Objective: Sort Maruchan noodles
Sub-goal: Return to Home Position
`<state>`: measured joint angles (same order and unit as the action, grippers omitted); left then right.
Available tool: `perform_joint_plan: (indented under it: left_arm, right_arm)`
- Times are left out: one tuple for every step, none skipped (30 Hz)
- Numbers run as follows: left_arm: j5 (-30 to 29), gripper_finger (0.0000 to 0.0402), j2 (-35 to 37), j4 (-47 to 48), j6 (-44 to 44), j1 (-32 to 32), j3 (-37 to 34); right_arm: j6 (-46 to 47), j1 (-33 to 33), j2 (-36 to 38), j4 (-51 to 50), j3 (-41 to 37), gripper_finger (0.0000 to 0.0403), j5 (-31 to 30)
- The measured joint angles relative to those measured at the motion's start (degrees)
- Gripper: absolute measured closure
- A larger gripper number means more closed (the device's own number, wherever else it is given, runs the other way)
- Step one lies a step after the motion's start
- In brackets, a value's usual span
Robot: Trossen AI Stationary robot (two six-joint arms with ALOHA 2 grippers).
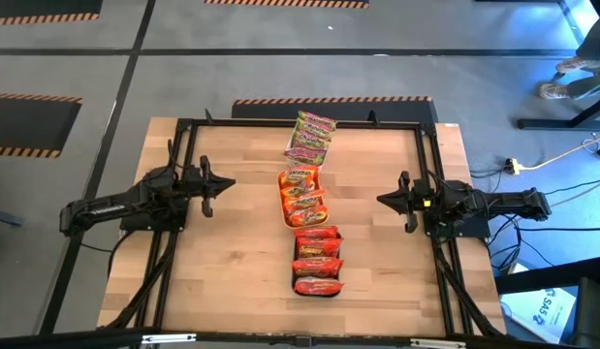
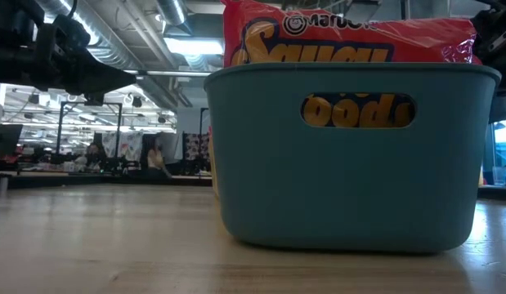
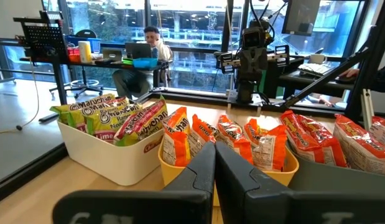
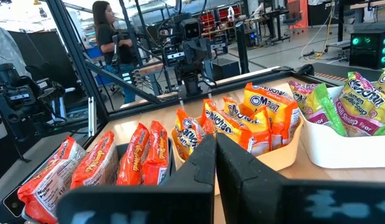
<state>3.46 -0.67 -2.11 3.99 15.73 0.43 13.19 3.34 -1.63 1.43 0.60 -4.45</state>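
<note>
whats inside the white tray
Green-pink noodle packets, standing packed together. The wall of the white tray covers their lower parts, so its floor cannot be seen.

In the low view the teal bin (image 2: 351,188) fills most of the frame and hides almost all the rest of the row down the table's middle — the white bin cannot be seen there, and only a sliver of the orange bin can. The red noodle packets (image 1: 317,260) cover the teal bin almost wholly from above. In the low view the nearest one is cut off by the picture's top edge, and its lower print shows only through the handle hole (image 2: 357,110). From above, every packet's print is too small to read. The people (image 2: 157,155) beyond the table's far edge are blurred.
</note>
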Motion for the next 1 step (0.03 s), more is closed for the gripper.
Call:
perform_joint_plan:
  left_arm:
    - [0.0, 0.0398, 0.0, 0.0, 0.0, 0.0, 0.0]
  right_arm:
    - [0.0, 0.0, 0.0, 0.0, 0.0, 0.0402, 0.0]
